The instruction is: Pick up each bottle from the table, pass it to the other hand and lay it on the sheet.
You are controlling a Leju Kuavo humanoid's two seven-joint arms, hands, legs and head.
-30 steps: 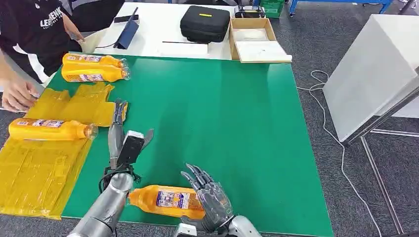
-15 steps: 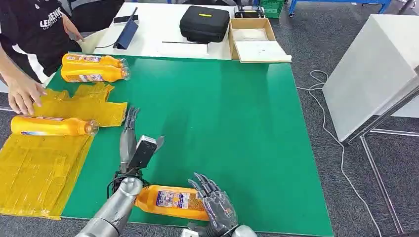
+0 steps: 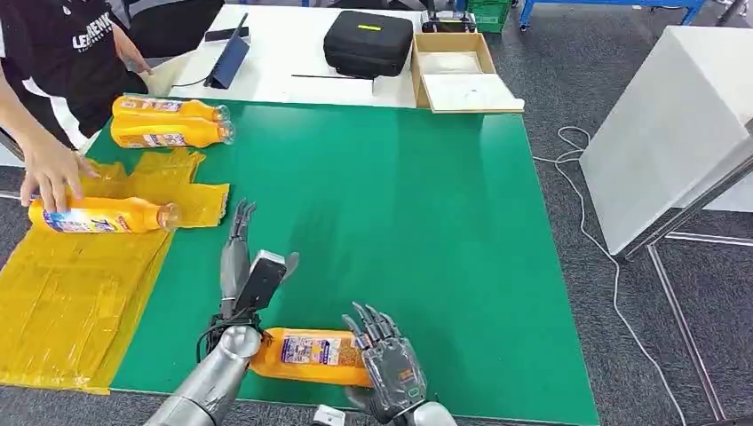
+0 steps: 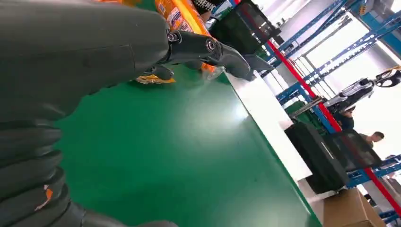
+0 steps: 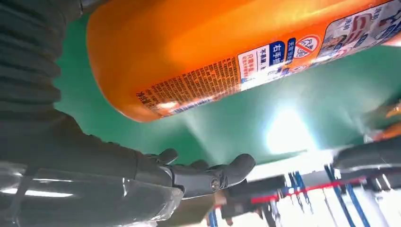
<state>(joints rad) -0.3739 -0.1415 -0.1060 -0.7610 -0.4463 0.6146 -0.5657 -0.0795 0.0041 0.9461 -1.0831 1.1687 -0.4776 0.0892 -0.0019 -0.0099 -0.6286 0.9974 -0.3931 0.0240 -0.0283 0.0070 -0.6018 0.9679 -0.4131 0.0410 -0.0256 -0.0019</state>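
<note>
Bottles (image 3: pixel 313 356): four (three near sheet (image 3: pixel 71 284)).

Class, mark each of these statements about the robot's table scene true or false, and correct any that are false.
1. Two orange bottles lie side by side at the far left corner of the green table. True.
2. The left hand holds a bottle. False: it is open above the table and holds nothing.
3. A person's hand rests on the bottle on the yellow sheet. True.
4. The black case stands on the green table. False: it sits on the white table beyond it.
5. The right hand is by the base end of the near bottle. True; whether it grips the bottle cannot be told.
</note>
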